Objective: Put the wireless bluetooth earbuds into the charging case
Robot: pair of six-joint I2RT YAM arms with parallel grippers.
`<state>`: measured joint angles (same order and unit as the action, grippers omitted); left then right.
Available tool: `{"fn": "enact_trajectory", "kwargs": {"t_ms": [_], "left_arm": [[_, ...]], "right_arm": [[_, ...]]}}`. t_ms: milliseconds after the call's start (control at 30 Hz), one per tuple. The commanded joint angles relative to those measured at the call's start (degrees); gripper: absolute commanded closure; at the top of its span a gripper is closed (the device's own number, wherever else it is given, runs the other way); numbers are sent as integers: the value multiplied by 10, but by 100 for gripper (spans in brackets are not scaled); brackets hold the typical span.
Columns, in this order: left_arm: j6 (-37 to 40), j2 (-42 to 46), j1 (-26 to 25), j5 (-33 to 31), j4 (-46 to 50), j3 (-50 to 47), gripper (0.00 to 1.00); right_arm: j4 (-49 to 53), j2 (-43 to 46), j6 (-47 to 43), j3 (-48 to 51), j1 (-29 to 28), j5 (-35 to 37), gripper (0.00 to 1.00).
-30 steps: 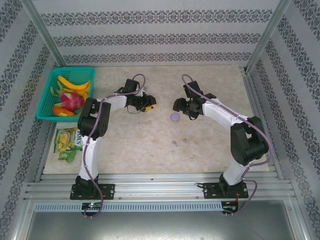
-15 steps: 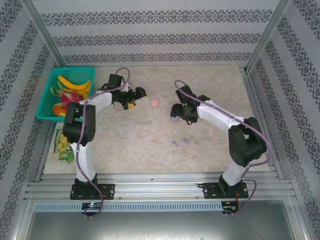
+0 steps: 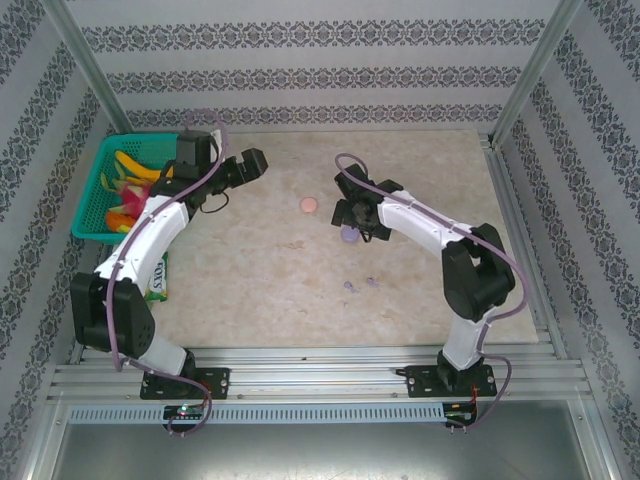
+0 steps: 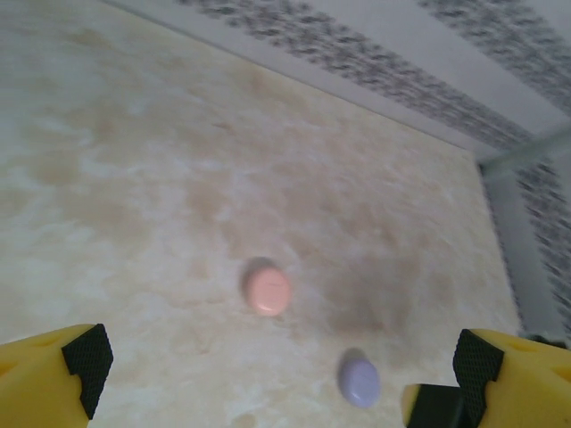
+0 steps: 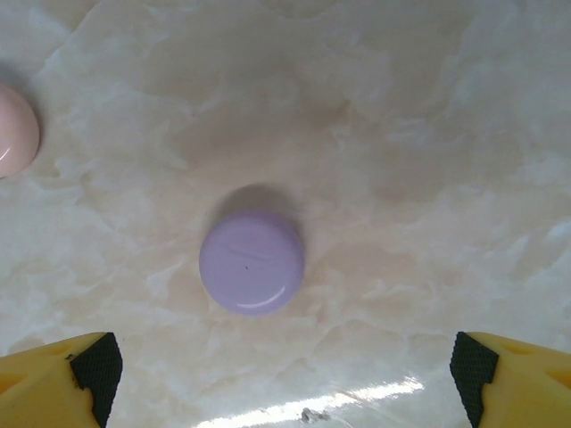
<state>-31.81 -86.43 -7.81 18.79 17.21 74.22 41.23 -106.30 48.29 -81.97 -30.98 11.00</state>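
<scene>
Marble table [image 3: 400,180], green basket [image 3: 92,192] holding fruit [image 3: 124,188], left gripper [image 4: 281,358] and right gripper [image 5: 285,361] wide-open, empty

White arms [image 3: 150,235], black joints [image 3: 110,310], purple cables [image 3: 340,158], yellow hands [image 4: 278,370].

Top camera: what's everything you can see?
basket: one, green, table's far left
fruit: several, yellow, pink, orange, in the basket
snack packet: one, green, left edge, nearer than the basket
pink disc: one, pink, mid-table
purple disc: one, purple, right of the pink one
earbuds: at least two, light purple, tiny, nearer than the discs
table: one, beige marbled
left gripper: one, yellow fingers, open, right of the basket
right gripper: one, yellow fingers, open, over the purple disc
</scene>
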Motion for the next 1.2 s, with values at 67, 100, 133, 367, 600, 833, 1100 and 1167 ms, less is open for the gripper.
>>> {"fn": "enact_trajectory", "kwargs": {"t_ms": [67,100,133,367,600,833,1100,1167], "left_arm": [[-70,5,34,-42,-26,-31,0],[-71,3,39,-29,-35,-34,0],[-73,0,42,-24,-41,-34,0],[-122,-15,52,-36,-57,-33,0],[-95,-25,53,-26,-50,-18,0],[-80,-26,54,-15,-30,-3,0],[-84,-18,53,-16,-29,-11,0],[-88,-14,54,-16,-31,-17,0]], "right_arm": [[54,-63,87,-66,3,-13,9],[55,-73,102,-75,3,-18,10],[59,-84,113,-87,2,-21,10],[130,-158,139,-187,1,-5,12],[169,-192,141,-221,-1,11,13],[146,-195,148,-186,-1,-3,16],[122,-213,140,-176,-2,-23,20],[115,-215,138,-174,-1,-28,22]]}}
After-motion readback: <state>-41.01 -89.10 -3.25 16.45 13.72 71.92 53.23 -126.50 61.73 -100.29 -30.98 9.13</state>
